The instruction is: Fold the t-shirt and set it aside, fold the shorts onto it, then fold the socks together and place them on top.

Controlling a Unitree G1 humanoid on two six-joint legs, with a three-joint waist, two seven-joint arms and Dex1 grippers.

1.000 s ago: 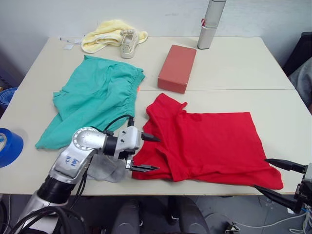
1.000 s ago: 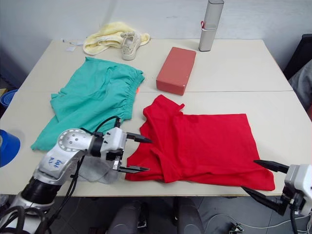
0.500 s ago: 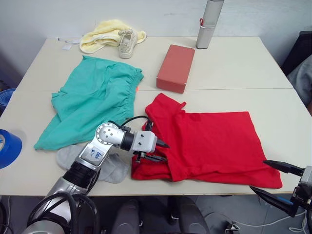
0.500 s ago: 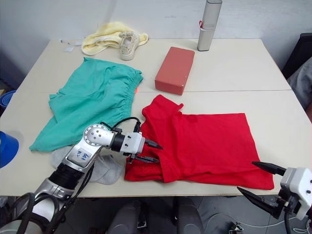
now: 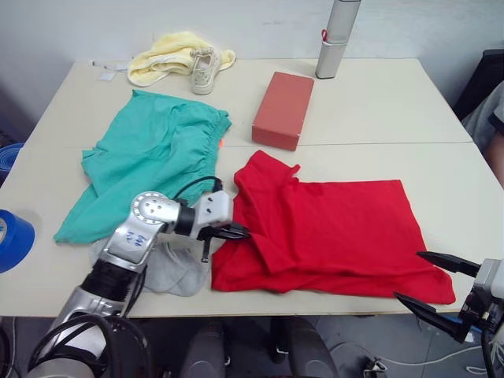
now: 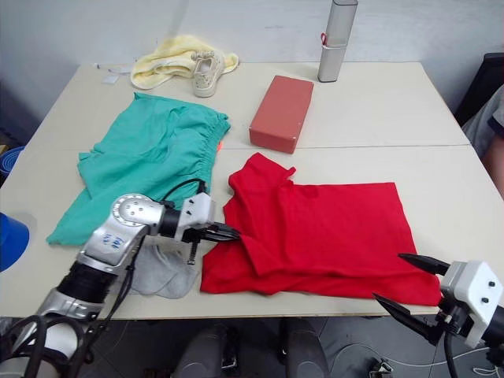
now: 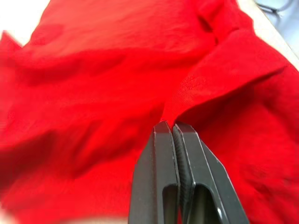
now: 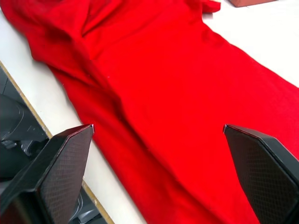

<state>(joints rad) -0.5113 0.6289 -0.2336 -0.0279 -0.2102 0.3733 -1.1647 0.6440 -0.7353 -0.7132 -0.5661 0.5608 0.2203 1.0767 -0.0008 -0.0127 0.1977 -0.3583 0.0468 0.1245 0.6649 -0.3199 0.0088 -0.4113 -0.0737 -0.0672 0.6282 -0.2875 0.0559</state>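
The red t-shirt lies rumpled on the near half of the table, collar toward the left. My left gripper is at its left edge, shut on a raised fold of the red cloth. Under my left forearm the grey socks lie flat near the table's front edge. Left of the t-shirt, the teal shorts are spread out. My right gripper hovers open just off the t-shirt's near right corner, with nothing between its fingers.
A brick-red box sits behind the t-shirt. At the back of the table are a yellow towel, a beige sneaker and a silver cylinder. A blue tape roll is far left. A person's arm shows far right.
My left gripper moved onto the t-shirt's left edge, shut on the cloth, then drew back slightly left with the fold. The right gripper stayed open near the right corner.
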